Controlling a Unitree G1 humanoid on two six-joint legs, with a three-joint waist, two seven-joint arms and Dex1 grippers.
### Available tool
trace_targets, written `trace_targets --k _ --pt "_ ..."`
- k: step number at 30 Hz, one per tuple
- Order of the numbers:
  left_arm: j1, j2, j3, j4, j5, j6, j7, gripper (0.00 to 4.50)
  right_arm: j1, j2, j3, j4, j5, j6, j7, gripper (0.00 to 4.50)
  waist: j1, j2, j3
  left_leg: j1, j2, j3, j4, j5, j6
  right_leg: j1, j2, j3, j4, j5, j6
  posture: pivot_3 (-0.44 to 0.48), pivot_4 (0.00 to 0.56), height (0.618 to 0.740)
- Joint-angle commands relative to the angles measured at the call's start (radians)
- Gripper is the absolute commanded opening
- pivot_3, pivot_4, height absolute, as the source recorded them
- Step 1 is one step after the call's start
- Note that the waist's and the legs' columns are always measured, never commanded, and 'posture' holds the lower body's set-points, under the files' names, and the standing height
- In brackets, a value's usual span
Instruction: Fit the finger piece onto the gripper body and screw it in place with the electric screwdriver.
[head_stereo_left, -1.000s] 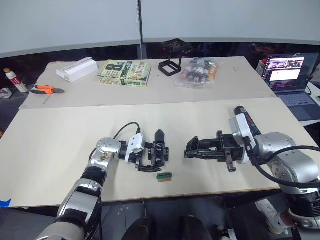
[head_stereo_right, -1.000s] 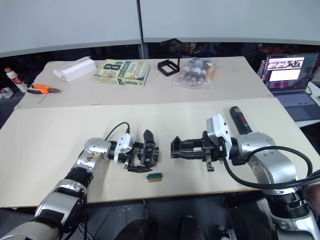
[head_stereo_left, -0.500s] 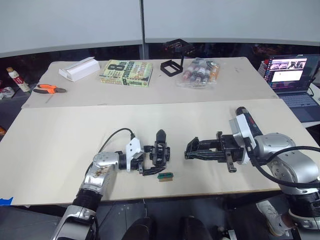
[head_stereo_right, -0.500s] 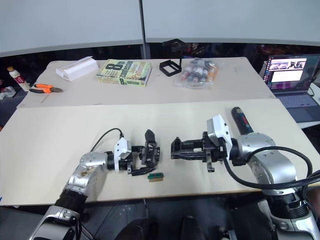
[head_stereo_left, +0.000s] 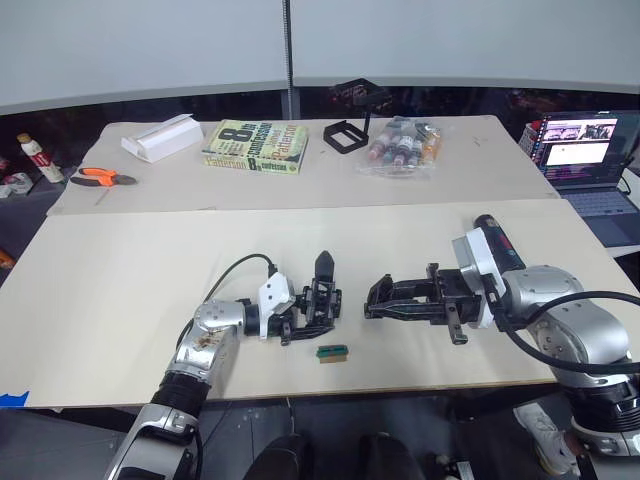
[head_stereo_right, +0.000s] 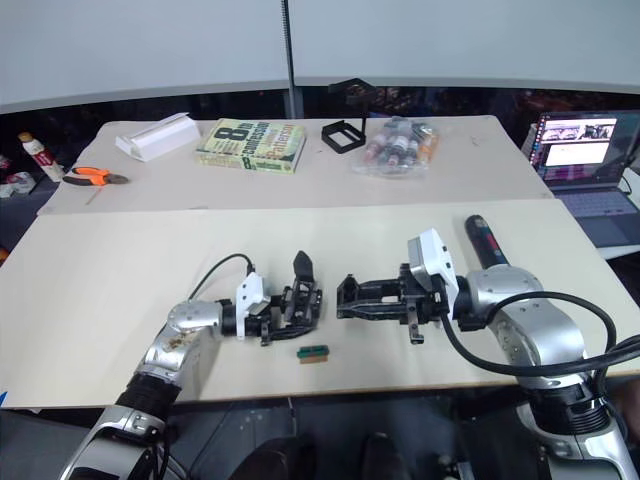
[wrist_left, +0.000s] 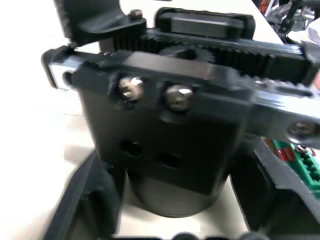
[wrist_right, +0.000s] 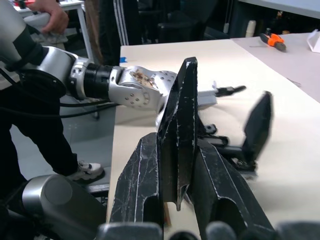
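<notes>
While shifted nearer right pincer (head_stereo_left: 372, 305), clamped on finger piece (wrist_right: 177, 145): left pincer (head_stereo_left: 300, 322) closed around gripper body (head_stereo_left: 320, 300); mating imminent.

On the table (head_stereo_left: 120, 260), the left gripper (head_stereo_left: 296, 322) clasped the gripper body (head_stereo_left: 320, 303), whose single pointed finger stood upward. A small green block (head_stereo_left: 332, 352) lay just in front of it. The right gripper (head_stereo_left: 385, 300) pointed toward the gripper body, its fingers closed on the finger piece (head_stereo_left: 398, 292). The electric screwdriver (head_stereo_left: 497, 243) lay beside the right arm. Farther back were a book (head_stereo_left: 255, 146), orange-handled pliers (head_stereo_left: 96, 177) and a laptop (head_stereo_left: 590, 150)
</notes>
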Motion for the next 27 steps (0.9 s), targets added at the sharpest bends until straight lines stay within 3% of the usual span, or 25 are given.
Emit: trace_targets --k 1,13,27 --pt "-0.04 -0.03 -0.012 0.036 0.001 -0.025 0.007 2.34 -0.038 0.019 0.012 -0.022 -0.004 -0.014 -0.01 0.39 0.006 0.0 0.0 0.0 0.0 0.0 0.0 0.0 0.0 0.0 0.0 0.0 0.0 0.0 0.0 0.0 0.15 0.74" --pt "-0.159 -0.08 -0.021 0.215 0.068 -0.173 0.028 2.34 -0.166 0.145 0.142 0.109 -0.149 -0.063 -0.066 0.39 0.003 0.0 0.0 -0.002 0.0 0.0 0.002 0.0 0.0 -0.003 0.0 -0.001 0.001 0.0 0.0 0.0 0.15 0.74" --pt "-0.16 -0.082 -0.025 0.243 0.083 -0.175 0.038 2.34 -0.191 0.227 0.181 0.249 -0.261 -0.142 -0.081 0.39 0.003 0.0 0.0 -0.002 -0.001 0.0 0.002 0.0 0.0 -0.002 0.001 -0.001 0.001 0.0 0.0 0.0 0.15 0.74"
